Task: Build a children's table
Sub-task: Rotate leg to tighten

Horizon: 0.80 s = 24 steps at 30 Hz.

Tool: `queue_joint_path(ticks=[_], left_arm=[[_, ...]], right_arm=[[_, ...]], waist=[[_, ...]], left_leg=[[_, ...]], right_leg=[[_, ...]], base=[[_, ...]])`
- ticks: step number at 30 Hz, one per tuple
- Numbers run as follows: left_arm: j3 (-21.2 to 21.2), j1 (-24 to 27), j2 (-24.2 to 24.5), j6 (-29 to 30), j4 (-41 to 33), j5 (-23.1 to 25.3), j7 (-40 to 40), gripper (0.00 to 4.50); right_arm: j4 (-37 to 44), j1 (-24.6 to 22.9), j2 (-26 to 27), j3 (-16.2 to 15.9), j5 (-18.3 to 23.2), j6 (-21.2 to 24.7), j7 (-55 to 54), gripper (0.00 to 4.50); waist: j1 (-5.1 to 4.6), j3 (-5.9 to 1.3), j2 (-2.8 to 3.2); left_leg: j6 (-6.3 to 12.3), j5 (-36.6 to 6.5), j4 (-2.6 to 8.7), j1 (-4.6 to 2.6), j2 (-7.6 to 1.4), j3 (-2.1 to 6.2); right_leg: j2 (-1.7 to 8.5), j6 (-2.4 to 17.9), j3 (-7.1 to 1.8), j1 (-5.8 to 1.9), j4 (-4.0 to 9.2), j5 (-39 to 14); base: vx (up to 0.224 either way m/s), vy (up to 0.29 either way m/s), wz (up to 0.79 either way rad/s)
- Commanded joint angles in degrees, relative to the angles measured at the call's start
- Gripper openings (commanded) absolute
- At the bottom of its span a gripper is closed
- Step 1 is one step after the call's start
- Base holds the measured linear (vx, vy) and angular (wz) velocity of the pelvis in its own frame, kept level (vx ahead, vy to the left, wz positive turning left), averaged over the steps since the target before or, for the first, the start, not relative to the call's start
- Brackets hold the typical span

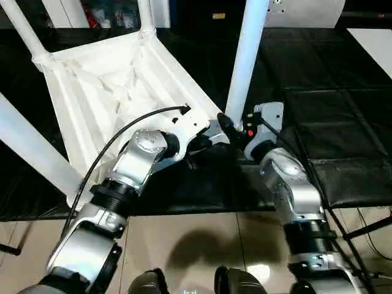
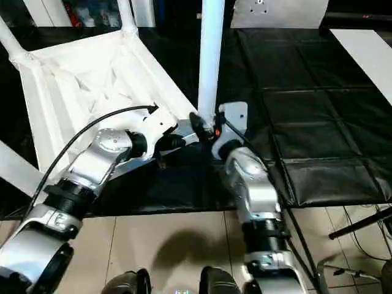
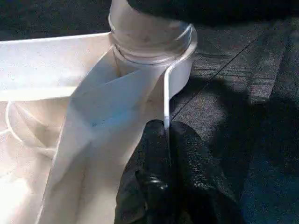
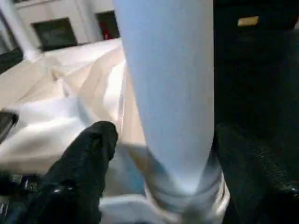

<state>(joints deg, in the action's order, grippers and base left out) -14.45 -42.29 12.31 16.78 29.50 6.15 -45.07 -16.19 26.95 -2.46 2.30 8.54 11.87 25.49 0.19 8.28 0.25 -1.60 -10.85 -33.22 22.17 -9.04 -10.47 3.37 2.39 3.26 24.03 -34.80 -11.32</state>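
Lying upside down on black floor mats [image 1: 343, 104], the white table top [image 1: 110, 92] shows its ribbed underside, and white legs rise from its corner sockets. The nearest corner is at the lower left, and both grippers meet at the right-hand corner. One leg [image 1: 245, 61] stands upright in that right-hand corner socket [image 3: 180, 70], just beside the mats' front edge. Another leg [image 1: 27, 147] slants across the left side of the head view, and two more legs stand at the far corners, at [image 1: 21, 27] and [image 1: 146, 15].

The left gripper [image 3: 166, 140] has its two black fingers pressed together on the thin white rim of the table top, right below the socket, so it is gripping the table top by its edge. The right gripper [image 4: 163, 154] straddles the base of the right-hand leg: one black finger [image 4: 88, 158] sits on one side and the other on the far side, with gaps showing between each finger and the leg, so its jaws stand apart and do not clamp it.

Pale floor tiles [image 1: 202, 239] lie in front of the mats' front edge, under the silver forearms.
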Motion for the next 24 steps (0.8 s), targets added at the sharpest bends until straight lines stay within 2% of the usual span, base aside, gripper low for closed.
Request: queue_joint_path(ticks=[1, 2, 3, 5, 7, 9, 11, 12, 14, 15, 16, 17, 21, 24], left_arm=[[-0.87, 1.12, 1.16, -3.68, -1.56, -0.47, -2.42, 0.0], [-1.02, 1.88, 2.69, -5.68, -1.49, -0.59, -4.41, 0.0], [-1.2, 2.57, 4.23, -7.05, -1.64, -0.97, -6.85, 0.0], [-1.8, 3.46, 6.5, -9.14, -2.14, -1.57, -10.74, 0.0], [-2.3, 3.81, 7.65, -10.55, -2.31, -1.71, -12.77, 0.0], [-2.92, 4.15, 9.05, -12.25, -2.39, -1.89, -15.33, 0.0], [-3.99, 4.86, 11.77, -15.53, -2.86, -3.01, -21.2, 0.0], [-3.99, 4.86, 11.77, -15.53, -2.86, -3.01, -21.2, 0.0], [-4.45, 5.1, 13.08, -16.91, -3.35, -4.04, -24.94, 0.0], [-4.72, 5.17, 13.59, -17.4, -3.6, -4.41, -26.55, 0.0], [-5.1, 5.31, 14.25, -18.01, -3.92, -4.98, -28.77, 0.0], [-5.37, 5.32, 14.55, -18.24, -4.07, -5.04, -29.56, 0.0], [-5.78, 5.39, 15.12, -18.46, -4.66, -5.64, -31.53, 0.0], [-6.15, 5.35, 15.34, -18.72, -4.93, -6.22, -32.89, 0.0]], right_arm=[[-0.04, -0.95, -1.49, -4.15, 1.28, 0.31, 7.53, 3.91], [0.32, -0.9, -4.2, -3.76, 2.26, -0.12, 11.35, 3.91], [0.59, -0.78, -7.03, -3.54, 3.35, -0.3, 15.65, 4.0], [0.77, -0.67, -10.98, -3.72, 4.5, -0.7, 22.29, 4.1], [0.82, -0.62, -12.74, -4.01, 4.8, -0.78, 25.38, 4.36], [0.55, -0.23, -14.4, -4.0, 5.31, -0.3, 28.18, 4.45], [-0.22, 0.8, -17.84, -4.55, 6.49, 0.53, 34.4, 4.48], [-0.22, 0.8, -17.84, -4.55, 6.49, 0.53, 34.4, 4.48], [-0.83, 1.46, -20.27, -5.96, 7.67, 1.1, 40.1, 4.48], [-1.0, 1.69, -21.14, -6.56, 8.22, 1.61, 42.45, 4.48], [-1.42, 2.06, -22.24, -7.42, 8.73, 2.13, 45.55, 4.48], [-1.64, 2.27, -22.48, -7.81, 8.8, 2.22, 46.64, 4.19], [-2.81, 3.23, -22.53, -8.46, 9.03, 2.17, 49.07, 3.85], [-3.81, 4.05, -22.5, -8.94, 9.42, 2.45, 51.0, 3.67]], waist=[[0.41, -3.97, -0.32], [0.48, -4.03, -0.21], [0.48, -4.09, -0.36], [0.46, -4.09, -0.21], [0.69, -4.15, -0.23], [0.82, -4.15, -0.16], [1.11, -4.26, -0.03], [1.19, -4.27, -0.07], [1.8, -4.47, -0.2], [2.23, -4.48, 0.01], [2.3, -4.54, -0.23], [2.63, -4.68, -0.2], [3.48, -4.99, -0.32], [3.66, -4.98, -0.37]], left_leg=[[9.44, -1.28, 3.34, -0.58, -4.23, 1.72], [9.67, -1.19, 3.26, -0.51, -4.15, 1.8], [10.36, -1.03, 3.22, -0.57, -4.2, 1.84], [10.97, -0.93, 3.04, -0.67, -4.32, 1.6], [11.08, -1.04, 3.01, -0.77, -4.41, 1.63], [10.79, -1.1, 3.05, -0.9, -4.65, 1.58], [10.71, -1.08, 3.01, -1.0, -4.72, 1.66], [10.74, -1.12, 3.01, -1.05, -4.73, 1.61], [10.46, -0.45, 2.87, -1.25, -4.82, 1.39], [10.73, 0.09, 2.78, -1.25, -4.92, 1.32], [10.93, 0.34, 2.73, -1.21, -4.91, 1.27], [11.23, 0.77, 2.63, -1.19, -4.94, 1.32], [11.24, 1.97, 2.39, -1.21, -5.01, 1.26], [10.81, 1.44, 2.37, -1.07, -4.94, 1.29]], right_leg=[[5.74, 16.34, -3.46, -4.19, 3.22, 3.23], [5.8, 16.29, -3.44, -4.27, 3.2, 3.41], [5.7, 16.16, -3.38, -4.49, 3.17, 4.01], [5.74, 16.51, -3.46, -4.16, 2.99, 4.37], [5.75, 16.74, -3.35, -4.12, 3.02, 3.75], [5.75, 16.99, -3.34, -3.9, 2.97, 2.81], [5.74, 17.23, -3.26, -3.86, 2.86, 2.38], [5.68, 17.26, -3.23, -3.85, 2.86, 2.39], [5.59, 17.66, -3.23, -3.83, 2.6, 3.32], [5.58, 17.91, -3.21, -3.67, 2.38, 4.18], [5.5, 17.99, -3.17, -3.71, 2.28, 4.57], [5.61, 18.14, -3.07, -3.74, 2.1, 4.94], [5.75, 18.36, -3.05, -3.55, 1.9, 5.14], [5.79, 18.25, -2.98, -3.54, 1.92, 3.71]], base=[[0.0, 0.0, 0.0], [0.0, 0.0, 0.0], [0.0, 0.0, 0.0], [0.0, 0.0, 0.0], [0.0, 0.0, 0.0], [0.0, 0.0, 0.0], [0.0, 0.0, 0.0], [0.0, 0.0, 0.0], [0.0, 0.0, 0.0], [0.0, 0.0, 0.0], [0.0, 0.0, 0.0], [0.0, 0.0, 0.0], [0.0, 0.0, 0.0], [0.0, 0.0, 0.0]])
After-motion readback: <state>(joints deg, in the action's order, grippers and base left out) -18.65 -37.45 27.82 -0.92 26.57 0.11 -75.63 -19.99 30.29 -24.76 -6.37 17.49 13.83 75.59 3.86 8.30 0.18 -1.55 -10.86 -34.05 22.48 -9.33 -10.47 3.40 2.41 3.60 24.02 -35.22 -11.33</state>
